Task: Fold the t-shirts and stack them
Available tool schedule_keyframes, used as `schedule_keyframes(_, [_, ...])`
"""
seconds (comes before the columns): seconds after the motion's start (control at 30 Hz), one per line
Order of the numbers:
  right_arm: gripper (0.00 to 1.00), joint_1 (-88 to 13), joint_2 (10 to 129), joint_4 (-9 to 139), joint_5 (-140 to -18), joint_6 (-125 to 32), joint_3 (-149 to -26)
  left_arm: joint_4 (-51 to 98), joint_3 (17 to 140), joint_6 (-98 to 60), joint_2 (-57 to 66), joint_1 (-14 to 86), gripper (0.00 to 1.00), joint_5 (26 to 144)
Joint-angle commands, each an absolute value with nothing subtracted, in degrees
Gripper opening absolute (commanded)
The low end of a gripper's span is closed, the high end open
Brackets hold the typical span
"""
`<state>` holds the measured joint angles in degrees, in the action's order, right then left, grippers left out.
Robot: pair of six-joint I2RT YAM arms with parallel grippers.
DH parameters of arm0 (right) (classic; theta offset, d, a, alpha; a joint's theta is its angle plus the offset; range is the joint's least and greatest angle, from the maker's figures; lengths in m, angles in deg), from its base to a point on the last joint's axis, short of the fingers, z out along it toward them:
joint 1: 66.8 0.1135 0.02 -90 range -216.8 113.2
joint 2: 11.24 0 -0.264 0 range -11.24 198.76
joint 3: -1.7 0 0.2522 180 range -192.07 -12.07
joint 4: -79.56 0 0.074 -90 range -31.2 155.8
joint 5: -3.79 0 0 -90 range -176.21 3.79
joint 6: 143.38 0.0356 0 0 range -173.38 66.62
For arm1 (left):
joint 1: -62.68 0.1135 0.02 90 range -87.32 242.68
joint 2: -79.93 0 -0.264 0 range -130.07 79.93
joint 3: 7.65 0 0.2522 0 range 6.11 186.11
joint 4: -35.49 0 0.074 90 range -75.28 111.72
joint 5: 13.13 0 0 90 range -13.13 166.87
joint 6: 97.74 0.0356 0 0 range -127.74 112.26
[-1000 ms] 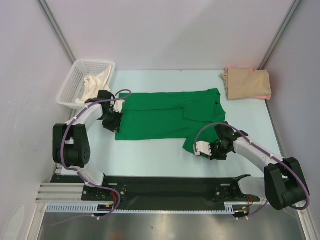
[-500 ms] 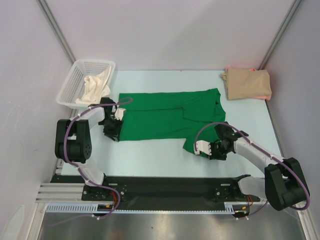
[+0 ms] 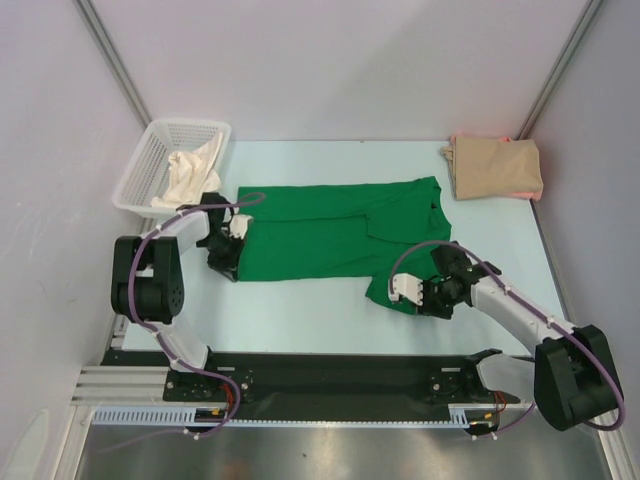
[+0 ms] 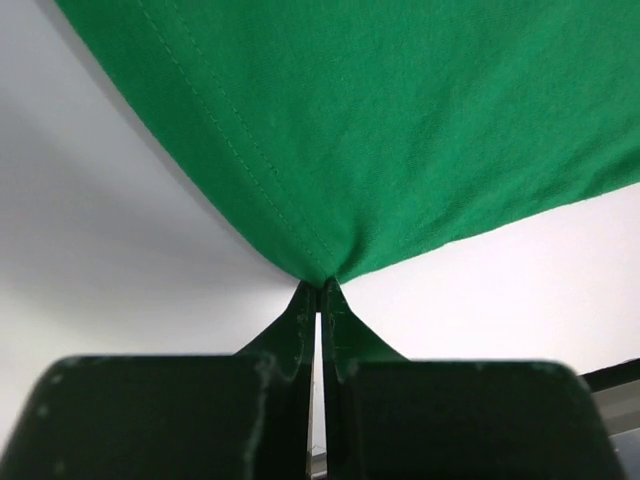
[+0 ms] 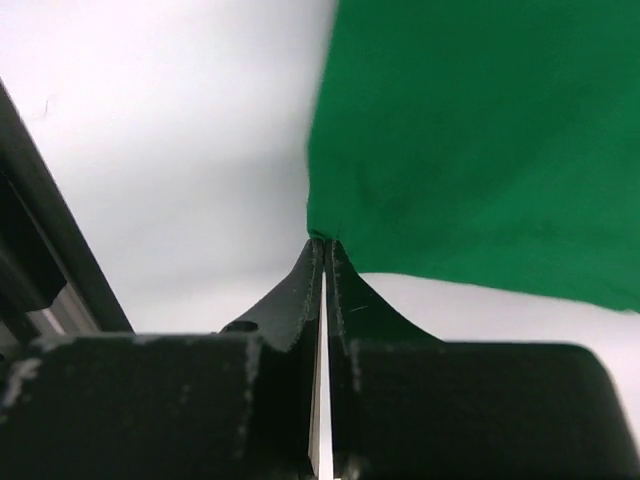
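Green t-shirt, one, pinched by left claw and right claw; one tan t-shirt apart.

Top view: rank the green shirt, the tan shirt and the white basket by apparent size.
1. green shirt
2. white basket
3. tan shirt, only slightly smaller than the basket; a close call.

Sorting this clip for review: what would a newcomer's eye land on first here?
The bright green fabric t-shirt spread mid-scene stands out, its near corners pinched by the shut left tool and right tool. A folded tan fabric t-shirt lies at far right; a white plastic mesh basket holding cream cloth sits far left.
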<state>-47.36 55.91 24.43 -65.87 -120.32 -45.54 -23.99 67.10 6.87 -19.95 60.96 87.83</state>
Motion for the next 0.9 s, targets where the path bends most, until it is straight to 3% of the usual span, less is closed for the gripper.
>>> schedule_keyframes(0.0, [0.0,-47.2,52.4,25.1,-65.9,-112.3,-51.3,-24.9,71.5,7.9,-17.5,61.4,0.0,88.7])
schedule_keyframes(0.23, [0.0,-51.3,47.4,23.4,-66.2,-107.2,-61.7,-27.8,74.9,9.2,-14.1,61.3,0.0,87.1])
schedule_keyframes(0.5, [0.0,-58.2,51.1,27.0,-66.0,-104.4,-67.8,-29.3,79.7,10.2,-14.6,61.3,0.0,87.5])
schedule_keyframes(0.87, [0.0,-60.0,57.5,32.6,-64.7,-101.0,-76.1,-31.2,86.1,10.2,-18.2,61.4,0.01,88.3])
